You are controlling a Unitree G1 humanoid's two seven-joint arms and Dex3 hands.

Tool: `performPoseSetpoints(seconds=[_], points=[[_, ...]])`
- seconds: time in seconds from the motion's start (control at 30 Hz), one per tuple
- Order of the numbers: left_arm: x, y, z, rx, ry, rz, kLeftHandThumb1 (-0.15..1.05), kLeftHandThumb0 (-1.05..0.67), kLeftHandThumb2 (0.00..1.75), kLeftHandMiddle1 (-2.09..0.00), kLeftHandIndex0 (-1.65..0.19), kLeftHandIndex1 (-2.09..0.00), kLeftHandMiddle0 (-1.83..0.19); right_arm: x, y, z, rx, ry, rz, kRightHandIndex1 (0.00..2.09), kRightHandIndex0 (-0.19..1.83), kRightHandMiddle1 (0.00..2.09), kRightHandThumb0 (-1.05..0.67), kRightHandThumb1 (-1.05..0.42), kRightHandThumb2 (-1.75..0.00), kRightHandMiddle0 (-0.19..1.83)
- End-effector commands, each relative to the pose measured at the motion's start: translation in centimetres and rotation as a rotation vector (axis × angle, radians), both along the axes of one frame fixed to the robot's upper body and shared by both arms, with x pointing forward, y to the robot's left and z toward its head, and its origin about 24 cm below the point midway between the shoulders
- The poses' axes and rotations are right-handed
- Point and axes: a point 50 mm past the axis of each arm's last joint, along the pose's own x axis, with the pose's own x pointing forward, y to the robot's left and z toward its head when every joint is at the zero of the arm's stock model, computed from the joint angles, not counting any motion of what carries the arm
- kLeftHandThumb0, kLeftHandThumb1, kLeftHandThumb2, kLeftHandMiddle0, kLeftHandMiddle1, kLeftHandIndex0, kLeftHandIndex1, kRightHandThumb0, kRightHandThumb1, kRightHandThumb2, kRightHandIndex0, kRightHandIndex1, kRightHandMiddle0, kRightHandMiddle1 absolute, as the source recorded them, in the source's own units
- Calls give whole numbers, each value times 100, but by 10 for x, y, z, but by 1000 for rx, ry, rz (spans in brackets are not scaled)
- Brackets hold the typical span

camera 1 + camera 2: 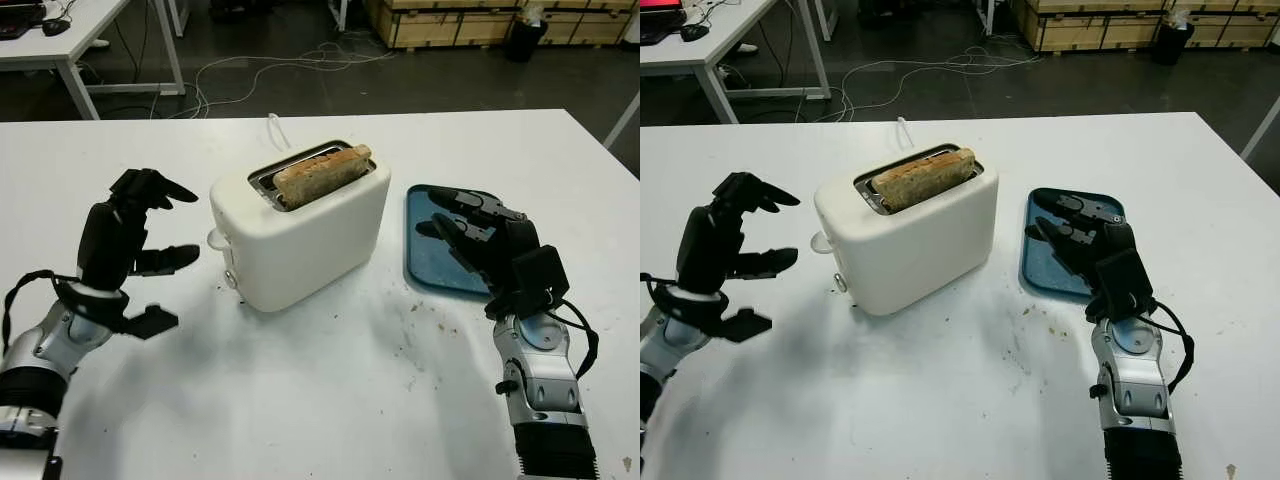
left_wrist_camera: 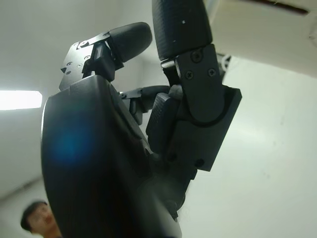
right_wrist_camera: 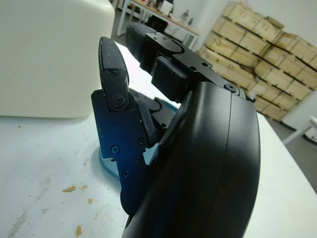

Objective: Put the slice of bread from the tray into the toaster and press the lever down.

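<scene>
A white toaster point(image 1: 300, 230) stands in the middle of the white table, with its lever point(image 1: 216, 240) on the end facing my left hand. A browned slice of bread point(image 1: 320, 175) stands in the slot, and its top sticks out. To the toaster's right lies a blue tray point(image 1: 425, 262) with nothing on its bare part. My right hand point(image 1: 445, 215) hovers over the tray, open and holding nothing; the right wrist view shows the toaster point(image 3: 49, 54) beside it. Left of the toaster, my left hand point(image 1: 180, 250) is raised and open, a short gap from the lever.
Crumbs point(image 1: 420, 320) are scattered on the table in front of the tray. Behind the table are floor cables point(image 1: 270, 70), a desk point(image 1: 80, 40) at back left and wooden crates point(image 1: 450, 20) at back right. A person's head point(image 2: 37, 218) shows in the left wrist view.
</scene>
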Motion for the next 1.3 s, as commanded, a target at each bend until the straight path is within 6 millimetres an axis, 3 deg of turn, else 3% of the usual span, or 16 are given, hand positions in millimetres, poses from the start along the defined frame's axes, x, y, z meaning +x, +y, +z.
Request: performPoseSetpoints(seconds=[0.0, 0.5, 0.9, 1.27], points=[[-1, 0, 0, 61, -37, -27, 92, -91, 87, -175, 0, -123, -4, 4, 3, 1, 2, 2, -1, 56, 91, 1, -48, -92, -13, 103], [-6, -3, -14, 176, -80, -99, 92, -87, 90, -175, 0, -95, 0, 5, 2, -1, -2, 9, 3, 61, 91, 1, -48, -92, -12, 105], [-5, 16, 11, 329, 17, -113, 92, -96, 98, -175, 0, -152, -16, 5, 1, -1, -4, 8, 3, 59, 89, 0, -47, -92, -13, 103], [-5, 14, 13, 311, 2, -110, 92, -95, 98, -175, 0, -163, -14, 5, 0, 1, -4, 7, 0, 57, 88, 0, -48, -92, -12, 103]])
